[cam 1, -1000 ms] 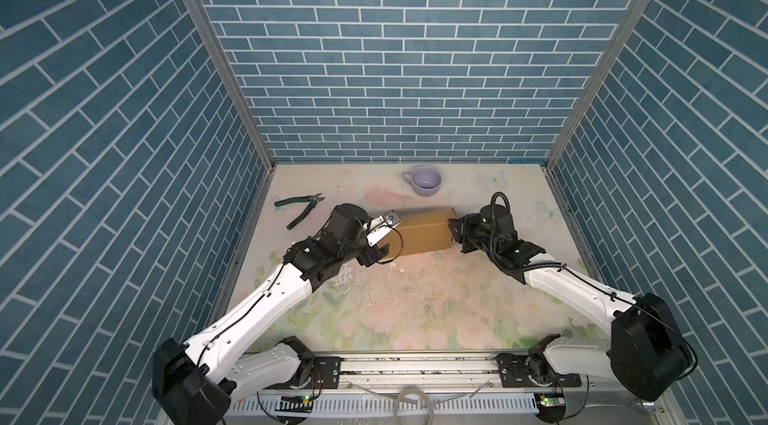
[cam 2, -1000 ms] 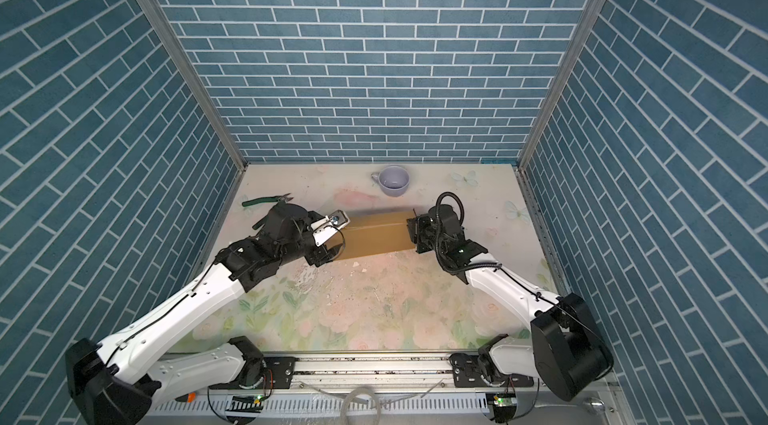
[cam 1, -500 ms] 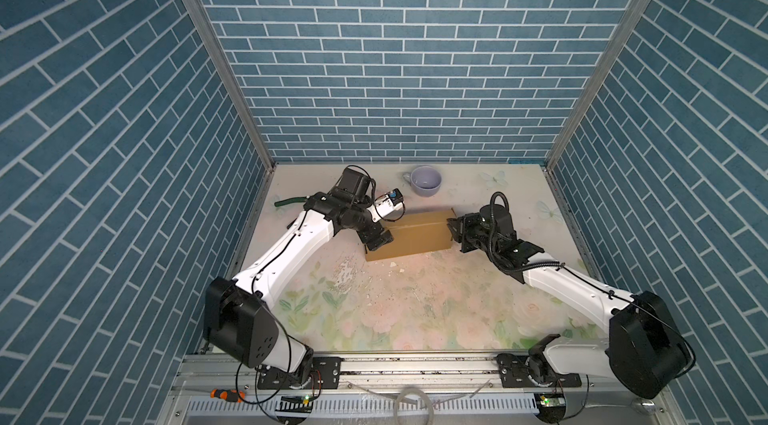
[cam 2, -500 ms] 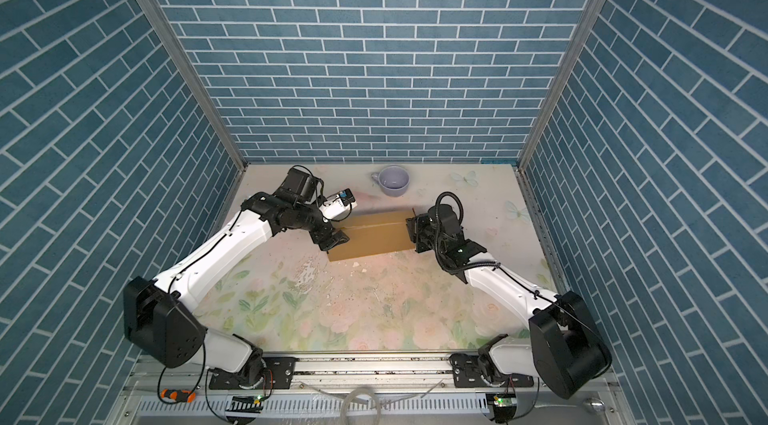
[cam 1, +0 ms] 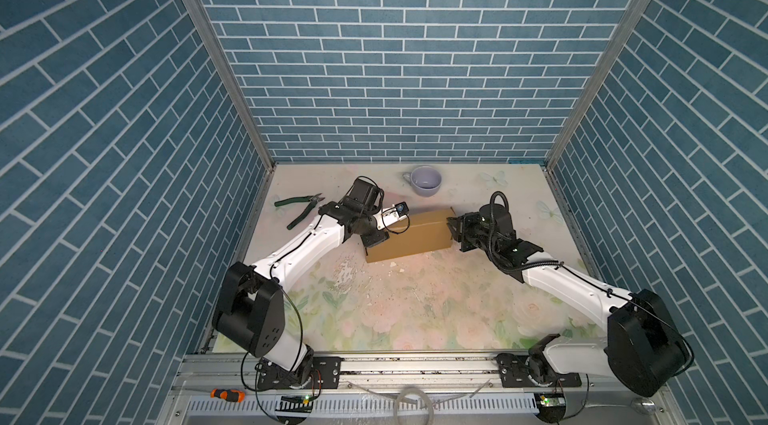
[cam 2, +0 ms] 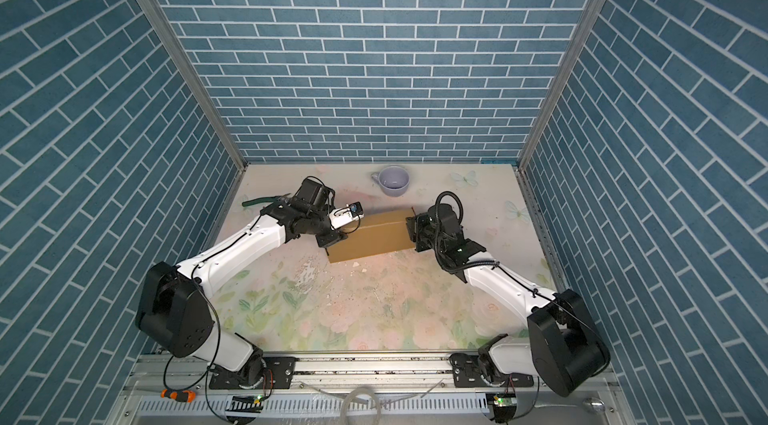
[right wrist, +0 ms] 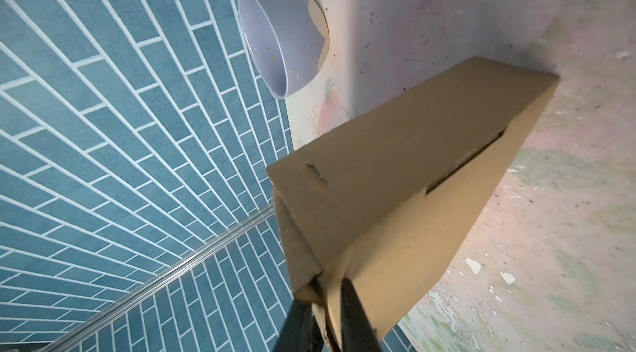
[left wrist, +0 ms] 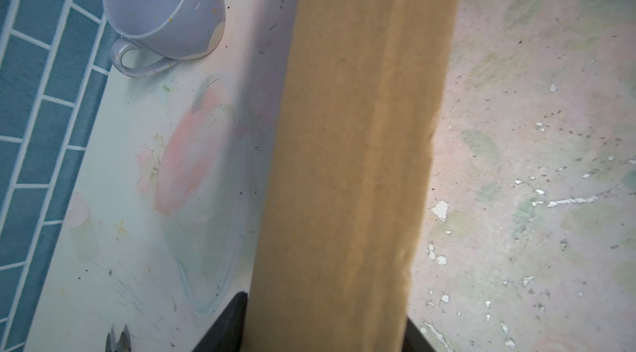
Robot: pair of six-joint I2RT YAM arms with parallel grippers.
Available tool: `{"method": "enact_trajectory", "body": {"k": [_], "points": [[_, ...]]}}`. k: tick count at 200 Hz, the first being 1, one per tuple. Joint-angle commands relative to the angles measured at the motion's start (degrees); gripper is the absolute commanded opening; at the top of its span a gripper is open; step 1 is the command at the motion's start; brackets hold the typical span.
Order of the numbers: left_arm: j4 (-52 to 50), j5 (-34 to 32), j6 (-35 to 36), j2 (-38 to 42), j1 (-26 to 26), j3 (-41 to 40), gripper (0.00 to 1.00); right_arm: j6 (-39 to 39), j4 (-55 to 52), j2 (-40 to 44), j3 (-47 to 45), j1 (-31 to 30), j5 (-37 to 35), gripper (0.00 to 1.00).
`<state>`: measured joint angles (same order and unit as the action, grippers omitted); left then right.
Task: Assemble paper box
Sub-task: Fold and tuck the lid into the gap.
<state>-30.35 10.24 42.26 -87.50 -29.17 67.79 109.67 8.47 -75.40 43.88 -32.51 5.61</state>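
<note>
Left wrist view looks straight along the paper box (left wrist: 344,161), and the left gripper (left wrist: 327,322) straddles its near end. Its dark fingers (left wrist: 227,326) lie flat against the two long sides, so the jaws are partly spread and clamp across the cardboard. At the other end, the right gripper (right wrist: 327,285) is pinched nearly closed on a folded edge of the box's end wall. In both top views the closed brown box sits on the flowered table (cam 1: 415,310) between the two arms, near the lilac cup (cam 1: 423,180) and well apart from the green-handled pliers (cam 1: 299,211). A second ago the left arm reached in higher from the front with its jaws spread wider. Now it comes in from the pliers' side and has taken hold. The box has stayed in place, and the right gripper's pinch has not changed.
</note>
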Motion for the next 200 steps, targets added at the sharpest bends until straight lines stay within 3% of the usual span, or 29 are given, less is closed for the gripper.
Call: {"method": "enact_trajectory", "body": {"k": [1,16,36,65,94,114,126,156,200], "points": [[5.5,-2.2,2.5,-0.2,-1.2,-4.8,0.44,1.3,-9.9,-1.1,-0.5,0.7,-0.9,0.23],[6.1,-1.9,3.3,0.1,-1.2,-5.7,0.42,-2.3,-12.5,-0.4,1.0,1.9,-0.9,0.32],[6.2,-1.5,3.9,0.1,-1.2,-5.8,0.42,-10.1,-16.0,0.0,3.6,4.7,5.3,0.45],[5.2,-1.3,4.0,-0.7,-1.2,-4.7,0.43,-29.7,-26.9,2.0,8.0,11.0,14.4,0.57],[4.7,-0.6,3.9,-0.5,-1.3,-4.3,0.45,-51.2,-29.7,3.9,10.4,20.1,25.1,0.68],[4.5,-0.4,3.9,-0.8,-1.3,-3.9,0.45,-65.6,-37.0,-1.7,18.8,21.6,31.7,0.68],[4.2,-0.5,4.0,-1.2,-1.2,-3.4,0.45,-70.5,-39.1,-5.2,23.1,21.1,35.3,0.69],[4.1,0.0,4.2,-1.8,-1.3,-2.2,0.46,-77.6,-43.9,-11.1,29.5,20.6,39.8,0.70],[4.0,-0.3,4.4,-2.2,-1.2,-1.8,0.47,-82.7,-47.6,-16.2,34.2,18.8,39.7,0.57]]}}
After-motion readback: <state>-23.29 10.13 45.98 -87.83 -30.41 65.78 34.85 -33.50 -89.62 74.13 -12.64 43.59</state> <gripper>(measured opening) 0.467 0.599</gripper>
